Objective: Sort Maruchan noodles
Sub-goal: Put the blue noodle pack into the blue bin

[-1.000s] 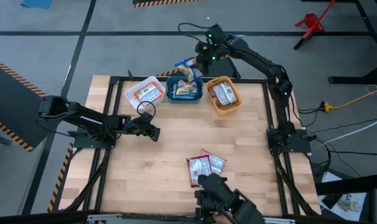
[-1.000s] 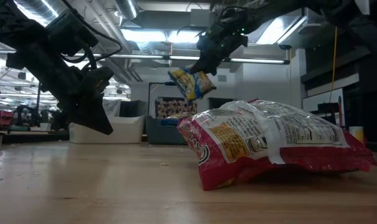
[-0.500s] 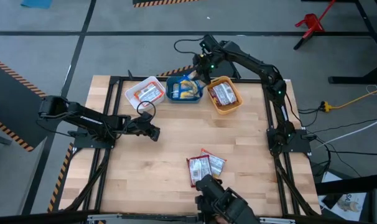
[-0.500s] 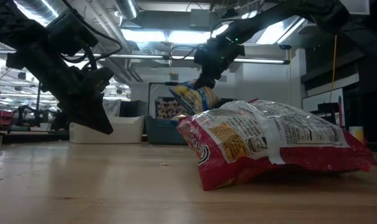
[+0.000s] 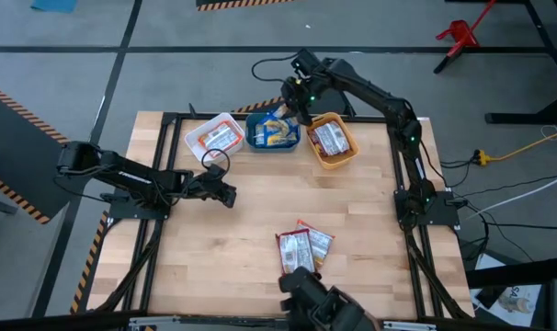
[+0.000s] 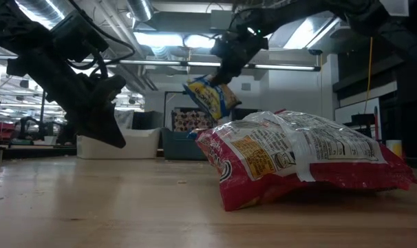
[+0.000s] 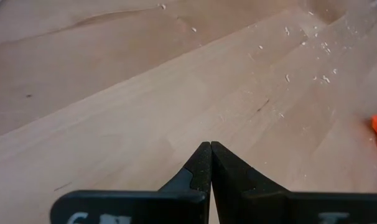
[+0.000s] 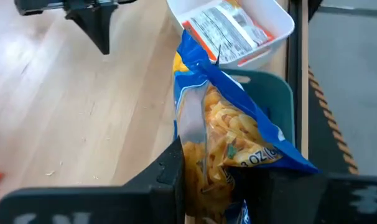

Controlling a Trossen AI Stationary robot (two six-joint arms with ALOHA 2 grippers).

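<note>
The right end effector (image 8: 204, 180) is clamped on a blue packet (image 8: 229, 130) of noodles, dangling it over the teal bin (image 5: 273, 134) at the far edge of the tabletop (image 5: 251, 239). From the right wrist view the packet covers most of that bin, so I can't make out much inside it; from above there's at least one more blue packet lying in there. The only writing I can read on the held one is a bit like "OZ" near its edge, the rest is crumpled and turned away.

White bin (image 5: 214, 136) sits just beside the teal one and has an orange-and-white packet (image 5: 221, 138) in it (the print is far too small to read). On the other side, the orange bin (image 5: 331, 141) holds a red packet (image 5: 329, 139), label also unreadable.

Near the front edge of the tabletop there are two packets (image 5: 302, 246) overlapping each other, one red and one orange. In the low view one of them fills the foreground with its back panel of small print facing the camera, nothing legible, and it hides the orange bin behind it.

Left end effector (image 5: 227, 196) hangs over bare wood on the left side, fingers pressed together with nothing between them.
</note>
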